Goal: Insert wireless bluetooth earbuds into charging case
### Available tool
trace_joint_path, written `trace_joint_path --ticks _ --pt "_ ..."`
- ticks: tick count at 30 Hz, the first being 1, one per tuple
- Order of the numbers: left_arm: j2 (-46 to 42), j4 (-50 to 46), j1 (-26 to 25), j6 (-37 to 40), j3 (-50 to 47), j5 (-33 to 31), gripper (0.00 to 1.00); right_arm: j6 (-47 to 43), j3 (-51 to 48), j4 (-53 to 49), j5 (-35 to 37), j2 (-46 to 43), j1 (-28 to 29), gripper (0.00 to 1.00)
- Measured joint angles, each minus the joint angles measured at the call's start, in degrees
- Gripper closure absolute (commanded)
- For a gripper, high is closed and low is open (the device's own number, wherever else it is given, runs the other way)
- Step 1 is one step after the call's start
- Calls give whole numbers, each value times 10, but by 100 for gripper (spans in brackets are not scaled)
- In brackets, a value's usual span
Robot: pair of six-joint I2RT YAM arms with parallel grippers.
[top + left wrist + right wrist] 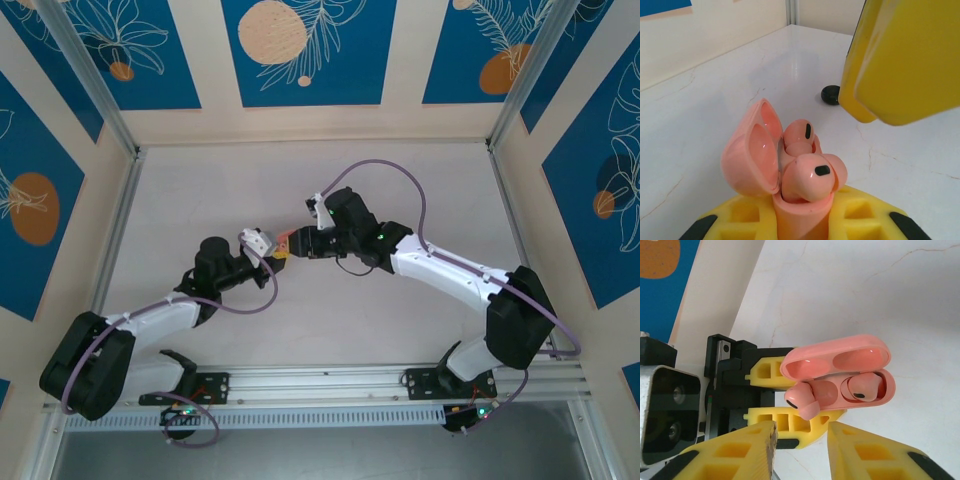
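My left gripper (801, 222) is shut on the base of a pink charging case (799, 212), holding it upright with its lid (751, 152) swung open. One pink earbud (801, 131) sits down in the far slot. A second pink earbud (812, 174) rests tilted on the near slot and sticks out over the rim. From the right wrist, the case (880, 401) faces me with the tilted earbud (801, 400) at its left end and the seated earbud (863, 386) at its right. Just short of the case, my right gripper (802, 440) is open and holds nothing. Both grippers (268, 250) (293, 243) meet mid-table.
A small black round part shows against the white table (715, 100) beyond the case, on a yellow finger (905, 55) of my right gripper. Patterned walls enclose the table, and a metal rail (330, 380) runs along its near edge.
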Motion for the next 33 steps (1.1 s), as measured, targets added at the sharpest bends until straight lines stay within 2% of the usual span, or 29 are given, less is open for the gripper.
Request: trace_joint_path --ticks 10,33 --pt "0 0 0 0 0 0 83 5 -4 14 -24 6 -1 76" --pt "-8 -4 0 0 0 0 83 5 -4 19 -33 32 -4 79"
